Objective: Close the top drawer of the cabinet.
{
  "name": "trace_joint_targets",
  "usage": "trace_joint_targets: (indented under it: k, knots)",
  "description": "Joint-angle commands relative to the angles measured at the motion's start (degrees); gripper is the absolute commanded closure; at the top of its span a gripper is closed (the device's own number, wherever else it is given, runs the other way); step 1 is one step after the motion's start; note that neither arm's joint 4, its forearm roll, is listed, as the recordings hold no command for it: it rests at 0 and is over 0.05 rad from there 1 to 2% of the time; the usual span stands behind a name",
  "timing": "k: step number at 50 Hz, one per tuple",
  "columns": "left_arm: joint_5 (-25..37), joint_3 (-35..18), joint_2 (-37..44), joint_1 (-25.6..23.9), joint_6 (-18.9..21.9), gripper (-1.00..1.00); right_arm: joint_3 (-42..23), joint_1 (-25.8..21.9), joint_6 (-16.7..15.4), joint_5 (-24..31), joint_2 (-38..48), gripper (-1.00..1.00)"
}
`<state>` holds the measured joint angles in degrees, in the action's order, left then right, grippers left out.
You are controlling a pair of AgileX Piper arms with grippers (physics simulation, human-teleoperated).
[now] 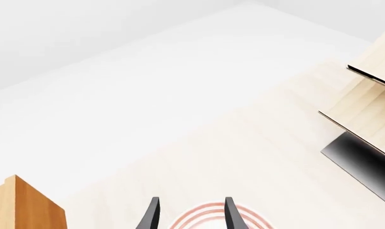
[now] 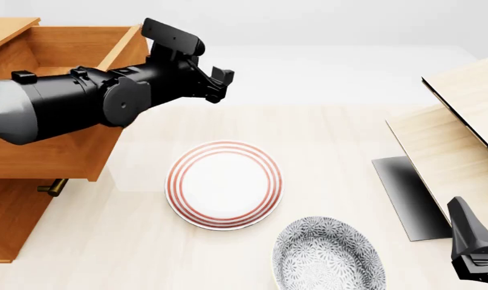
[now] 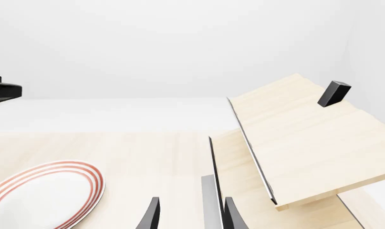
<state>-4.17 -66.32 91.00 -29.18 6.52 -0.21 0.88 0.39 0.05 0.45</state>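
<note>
The orange-brown cabinet (image 2: 9,217) stands at the front view's left edge. Its top drawer (image 2: 58,154) is pulled out, with the open box showing. A brass handle (image 2: 54,186) peeks out under the drawer's front panel. My left arm lies across the open drawer. The left gripper (image 2: 219,81) is past the drawer's right wall, over the table, open and holding nothing. In the left wrist view its fingers (image 1: 191,212) frame a bit of plate, and a cabinet corner (image 1: 24,205) shows. My right gripper (image 2: 463,220) sits low at the right, open and empty (image 3: 191,214).
A red-striped white plate (image 2: 224,184) lies mid-table, and a grey patterned plate (image 2: 328,254) lies nearer the front edge. A pale wood structure (image 2: 453,145) with a black panel (image 2: 405,193) fills the right side, close to the right gripper.
</note>
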Motion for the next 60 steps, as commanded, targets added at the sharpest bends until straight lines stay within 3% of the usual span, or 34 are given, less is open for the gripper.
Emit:
trace_joint_targets:
  k: [1,16,17,60]
  knots:
    - [-2.23,0.91,3.86,1.50,-2.12,-1.00,0.00,0.01,0.01,0.00,0.00,-1.00]
    - [-2.79,-0.54,7.76,5.58,-4.40,-1.00,0.00,0.00,0.00,0.00,0.00,-1.00]
    - [-3.74,0.75,7.73,9.88,-5.21,-1.00,0.00,0.01,0.00,0.00,0.00,-1.00]
    - [-5.75,4.79,5.49,15.77,-6.15,-1.00,0.00,-0.01,0.00,0.00,0.00,-1.00]
